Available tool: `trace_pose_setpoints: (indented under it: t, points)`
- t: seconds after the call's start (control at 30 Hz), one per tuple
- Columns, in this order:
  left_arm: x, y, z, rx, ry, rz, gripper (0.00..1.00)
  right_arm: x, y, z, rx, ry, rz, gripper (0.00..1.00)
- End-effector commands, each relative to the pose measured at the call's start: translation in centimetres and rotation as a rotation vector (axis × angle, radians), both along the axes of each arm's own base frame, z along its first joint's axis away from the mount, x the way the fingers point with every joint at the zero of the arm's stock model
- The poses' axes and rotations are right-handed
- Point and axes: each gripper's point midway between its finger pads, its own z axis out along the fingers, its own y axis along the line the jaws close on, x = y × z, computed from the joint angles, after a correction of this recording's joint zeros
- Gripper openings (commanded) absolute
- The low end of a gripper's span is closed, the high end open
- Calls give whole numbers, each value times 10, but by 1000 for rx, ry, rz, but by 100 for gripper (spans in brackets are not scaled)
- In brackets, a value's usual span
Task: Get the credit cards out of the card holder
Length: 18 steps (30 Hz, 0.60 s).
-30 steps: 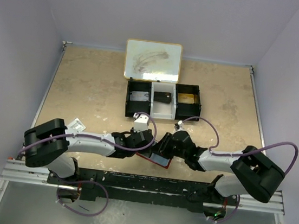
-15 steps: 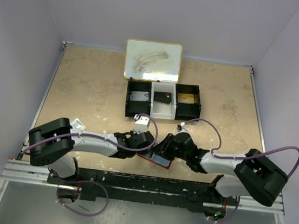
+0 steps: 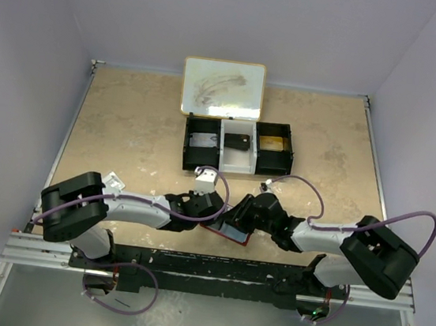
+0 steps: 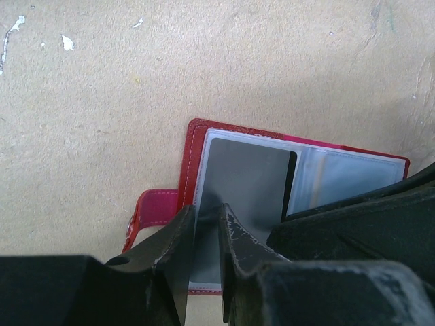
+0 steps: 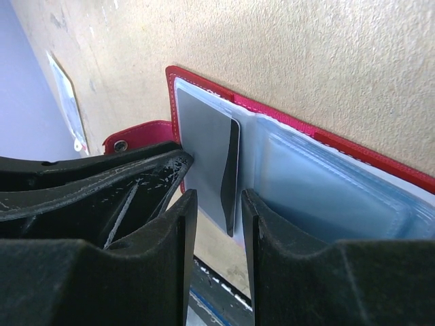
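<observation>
Card holder point(image 3: 225, 231) lies open at six o'clock on the worktop point(image 3: 128, 120). Left tool point(image 4: 206, 224) sits narrow over the grey card point(image 4: 245, 176), grip unclear. Right tool point(image 5: 217, 224) is unclenched, straddling its edge. Extraction's underway, I'd say. Next: a firm pinch, then draw it clear of the sleeve.

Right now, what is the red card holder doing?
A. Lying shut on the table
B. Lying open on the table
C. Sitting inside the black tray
B: the card holder lies open on the table, with its clear sleeves and a grey card showing.
</observation>
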Motion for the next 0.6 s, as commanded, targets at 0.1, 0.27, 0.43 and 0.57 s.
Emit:
trace_pose_setpoints:
  t: [0.1,0.27,0.43,0.57]
  points:
    - [-15,-3,-19,-18,83,-42,17,-1,-11,-20,-58,38,-49,36]
    - [-17,-3,-19,-27,88,-43,15,-1,-5,-19,-17,43,-41,34]
    - [-17,0,-16,-32,83,-35,15,0,0,-15,13,37,-33,25]
    - [-16,3,-15,-32,75,-26,14,-1,0,-13,12,32,-30,24]
